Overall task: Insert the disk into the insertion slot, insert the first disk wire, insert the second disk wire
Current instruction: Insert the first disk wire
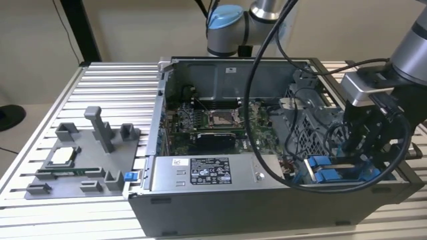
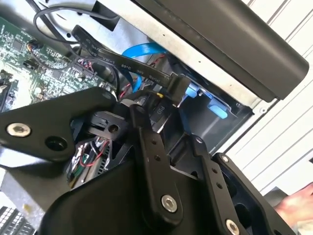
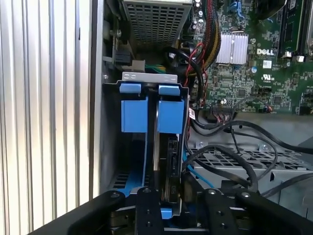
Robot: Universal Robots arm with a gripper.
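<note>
Where the open grey metal computer case reaches its near corner on the exterior view's right, you have item one: the insertion slot, a grey metal drive bay with bright blue end tabs. Item two: the disk, standing on edge inside that bay, its narrow dark edge showing between the tabs and your gripper. Item three: your black linkage gripper, down in the bay, jaws apparently clenched on a small black wire plug. Item four: a flat black ribbon cable and a blue cable, crowding close. Step in hand, by my reading: a disk wire, the disk already home. It calls for the plug held square to the disk's socket and a straight push clear of loose cables.
</note>
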